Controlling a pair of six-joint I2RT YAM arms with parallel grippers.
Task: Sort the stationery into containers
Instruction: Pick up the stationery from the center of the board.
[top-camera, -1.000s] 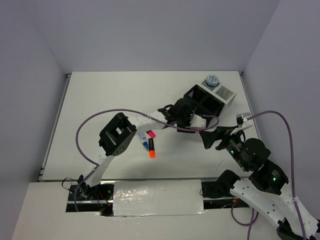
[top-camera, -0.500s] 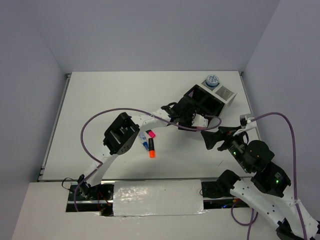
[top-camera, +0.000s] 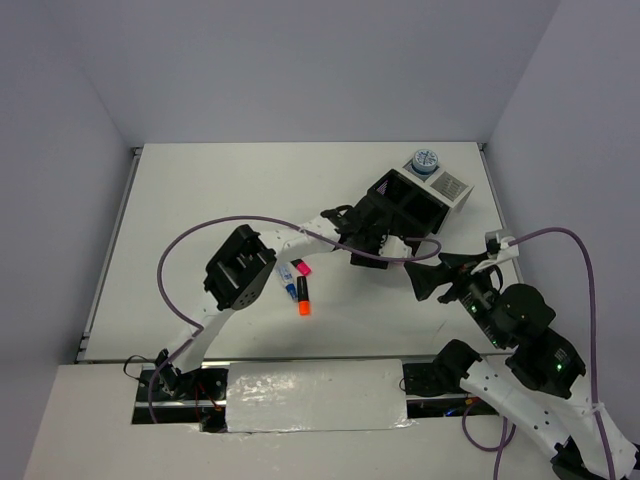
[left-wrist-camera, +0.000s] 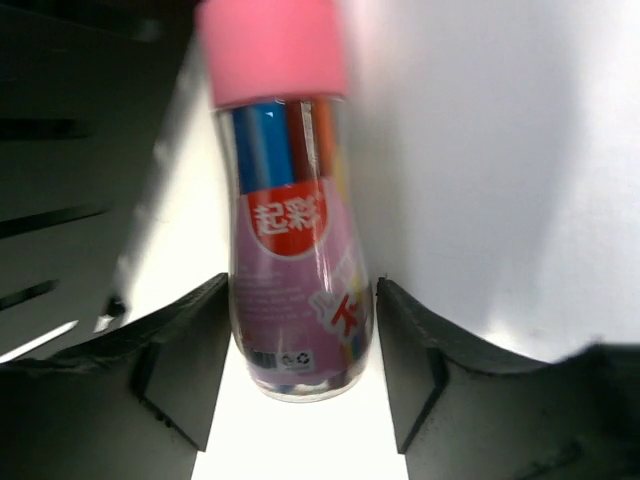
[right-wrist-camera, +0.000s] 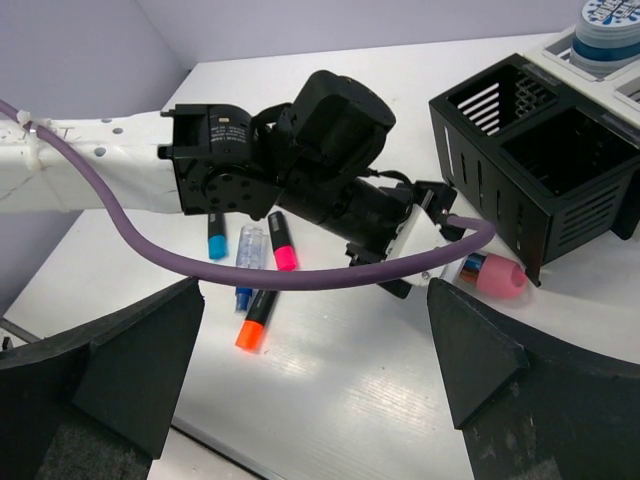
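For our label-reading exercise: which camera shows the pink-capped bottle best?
Left wrist: the pink-capped bottle fills the frame, label legible. Right wrist shows mostly its cap beside the black box; overhead, the left arm hides it.

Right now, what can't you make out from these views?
- Top view: the pink-capped bottle is mostly hidden under the left gripper.
- Left wrist view: the fingers flank the bottle, but actual contact is unclear. The label's small print is blurred.
- Right wrist view: the blue-white roll is cut off by the top edge. The black organiser is too dark inside to see any contents.
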